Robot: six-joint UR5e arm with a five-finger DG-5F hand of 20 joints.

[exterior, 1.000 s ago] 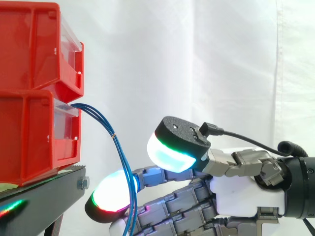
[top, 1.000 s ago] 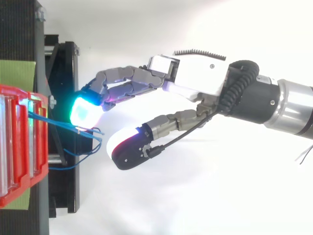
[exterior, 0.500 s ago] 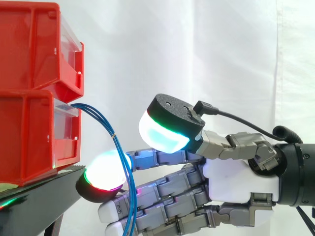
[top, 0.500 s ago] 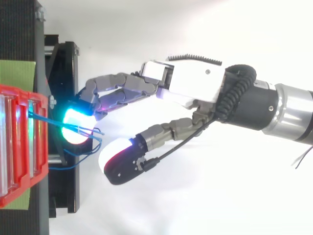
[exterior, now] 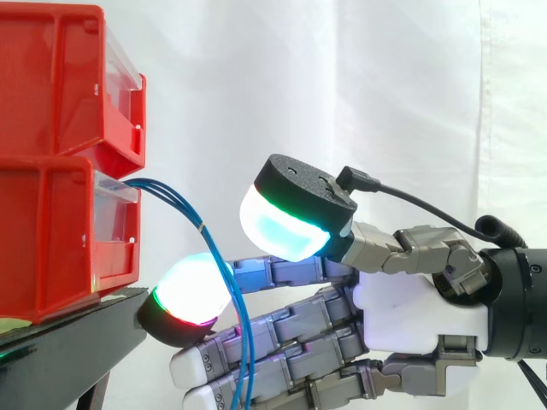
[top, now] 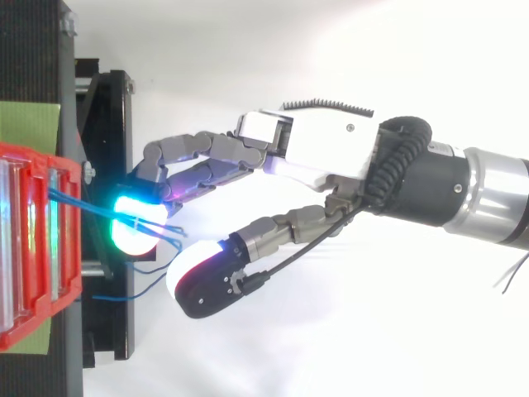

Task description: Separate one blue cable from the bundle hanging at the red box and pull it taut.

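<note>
Several thin blue cables (exterior: 202, 227) leave the front of the lower red box (exterior: 51, 239) and hang in a curve down to the right. In the top view the bundle (top: 83, 204) runs from the box across a glowing fingertip pad (top: 136, 231). My hand (exterior: 410, 316) reaches in from the right with bent fingers behind and against the cables. The thumb pad (exterior: 282, 231) stays apart above the bundle, with nothing pinched. One loose cable loop (top: 124, 291) hangs off to the side.
A second red box (exterior: 60, 77) is stacked on the lower one. Both stand on a black stand (exterior: 77, 329) whose edge lies just left of the fingertips. A white curtain (exterior: 342, 85) hangs behind.
The hand rose and reached toward the stand, then eased back a little. The hanging cables have swung to the right, away from the box, riding on the fingers.
</note>
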